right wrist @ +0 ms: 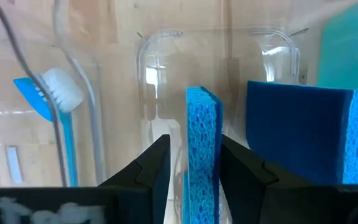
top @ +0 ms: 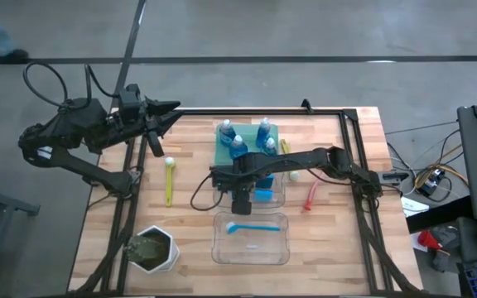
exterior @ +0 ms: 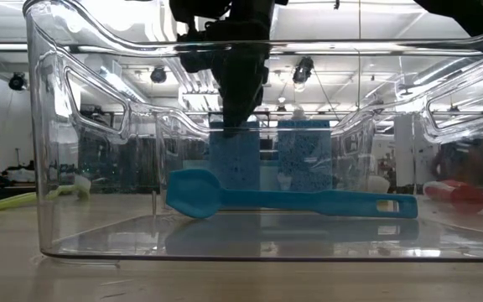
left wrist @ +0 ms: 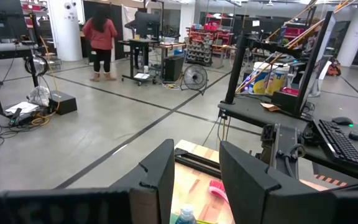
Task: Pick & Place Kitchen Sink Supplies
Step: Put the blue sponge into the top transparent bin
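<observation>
My right gripper (top: 240,201) (right wrist: 195,155) points down into a clear bin (top: 278,184), open, one finger on each side of a bright blue sponge (right wrist: 202,149) (exterior: 233,159) standing on edge on the bin's floor. A second sponge (right wrist: 303,134) (exterior: 304,155) stands beside it. Several bottles of blue liquid (top: 238,147) stand on the green tray (top: 220,153). A blue brush (top: 253,226) (exterior: 292,201) lies in the near clear bin (top: 251,248). One yellow-green brush (top: 170,178) and a pink-red brush (top: 310,196) lie on the table. My left gripper (top: 171,112) (left wrist: 196,180) waits open beyond the table's far left corner. My right gripper comes at the sponge's upper edge (right wrist: 202,99) from above, its fingers across the sponge's broad sides. A gap shows between one finger (right wrist: 157,168) and the sponge. Whether the other finger (right wrist: 241,171) touches it, I cannot tell. The sponge stays upright in the bin.
A white hexagonal pot of greenery (top: 154,248) stands at the near left corner. Another yellow-green brush (top: 286,149) lies just right of the tray. The bins' clear walls (exterior: 99,126) rise around the sponges and the blue brush. Bare wood shows along the table's left (top: 114,215) and near right.
</observation>
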